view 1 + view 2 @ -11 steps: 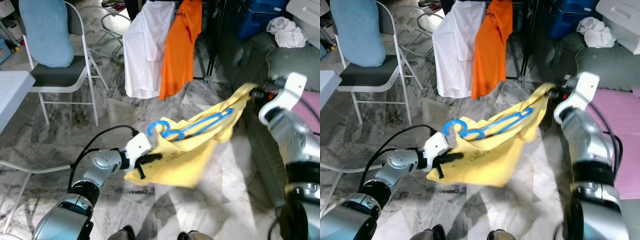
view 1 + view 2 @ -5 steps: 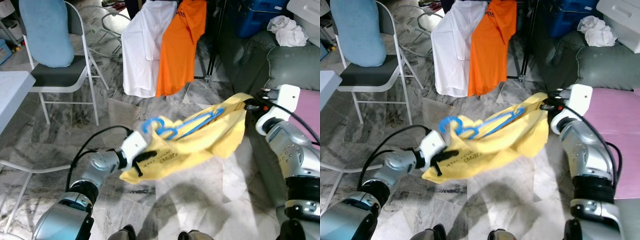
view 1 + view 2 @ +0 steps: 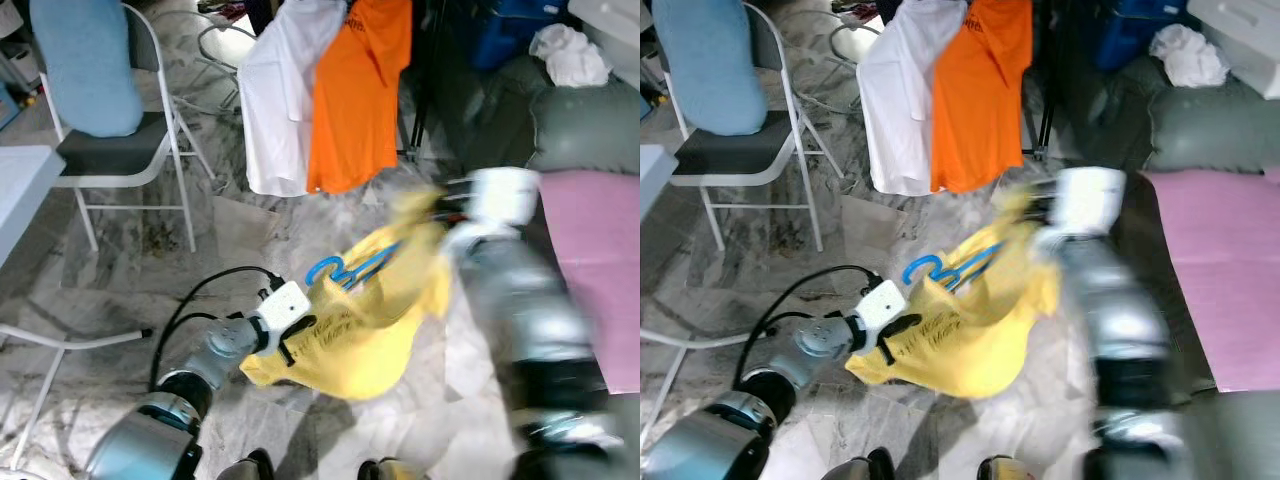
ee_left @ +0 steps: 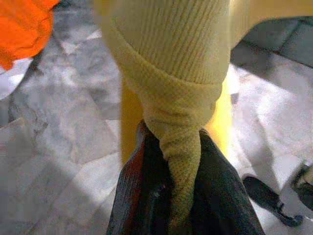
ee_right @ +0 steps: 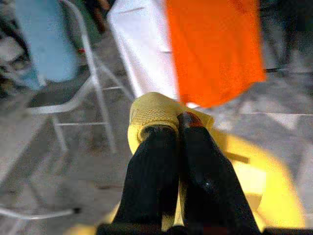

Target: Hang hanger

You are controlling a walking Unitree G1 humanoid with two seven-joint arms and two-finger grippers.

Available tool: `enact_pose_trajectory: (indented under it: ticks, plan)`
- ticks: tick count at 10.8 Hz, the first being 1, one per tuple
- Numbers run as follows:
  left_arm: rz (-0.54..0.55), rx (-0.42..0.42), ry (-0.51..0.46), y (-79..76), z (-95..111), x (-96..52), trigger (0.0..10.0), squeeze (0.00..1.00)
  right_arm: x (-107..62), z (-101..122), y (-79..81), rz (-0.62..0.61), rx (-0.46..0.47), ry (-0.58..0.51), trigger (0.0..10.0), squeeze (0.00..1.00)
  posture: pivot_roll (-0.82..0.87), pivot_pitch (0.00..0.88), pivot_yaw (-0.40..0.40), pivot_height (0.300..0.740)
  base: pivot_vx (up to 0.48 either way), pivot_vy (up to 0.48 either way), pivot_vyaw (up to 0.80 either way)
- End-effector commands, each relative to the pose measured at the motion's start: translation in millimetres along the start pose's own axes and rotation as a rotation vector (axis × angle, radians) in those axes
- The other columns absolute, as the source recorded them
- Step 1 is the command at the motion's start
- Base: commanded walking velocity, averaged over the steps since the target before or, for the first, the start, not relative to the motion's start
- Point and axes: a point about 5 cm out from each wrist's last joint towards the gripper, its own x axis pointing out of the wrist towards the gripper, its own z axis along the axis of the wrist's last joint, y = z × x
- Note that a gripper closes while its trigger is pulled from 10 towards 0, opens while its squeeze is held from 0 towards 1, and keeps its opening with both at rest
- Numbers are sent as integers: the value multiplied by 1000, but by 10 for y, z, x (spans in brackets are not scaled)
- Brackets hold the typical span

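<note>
A yellow shirt (image 3: 345, 335) with a blue hanger (image 3: 345, 268) inside its neck hangs between my two grippers, above the marble floor. My left gripper (image 3: 295, 338) is shut on the shirt's lower left part; the left wrist view shows its black fingers (image 4: 215, 196) clamped on a ribbed yellow fold (image 4: 178, 112). My right gripper (image 3: 445, 205), blurred by motion, is shut on the shirt's upper right end. In the right wrist view its fingers (image 5: 154, 166) pinch yellow cloth (image 5: 151, 110). The hanger's hook sticks up out of the bunched shirt.
A white shirt (image 3: 280, 100) and an orange shirt (image 3: 360, 90) hang from a rack straight ahead, with a black stand pole (image 3: 420, 90) beside them. A folding chair (image 3: 110, 150) with a blue cushion stands at the left. A pink mat (image 3: 600, 270) lies at the right.
My right arm has swung left toward the left gripper, so the shirt has gone from stretched out to bunched and sagging. The left gripper has barely moved.
</note>
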Motion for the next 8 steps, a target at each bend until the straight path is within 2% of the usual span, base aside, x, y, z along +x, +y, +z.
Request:
enact_pose_trajectory:
  ticks: [1,2,3,4,6,7,8]
  plan:
    - [40,-22,35,22,-61,-16,10000,0,-4,-55,184,45,-24,3,0,0,-264,198,70,740,0,0,0]
    - [56,-57,26,10,-41,9,10000,0,-9,-177,326,81,-40,32,0,0,-262,200,74,740,0,0,0]
    - [67,-73,26,-17,-27,38,10000,0,-35,-248,398,106,-47,50,0,0,-262,199,75,740,0,0,0]
    - [82,-94,27,-20,-14,54,10000,0,-47,-264,417,115,-47,59,0,0,-261,198,75,740,0,0,0]
    - [175,-187,3,30,87,112,10000,0,-97,-327,454,167,-75,102,0,0,-253,191,67,740,0,0,0]
    - [217,-246,-24,75,139,122,10000,0,-120,-372,464,190,-92,124,0,0,-251,188,64,740,0,0,0]
    - [269,-342,-70,159,228,129,10000,0,-151,-467,492,239,-132,167,0,0,-248,187,61,740,0,0,0]
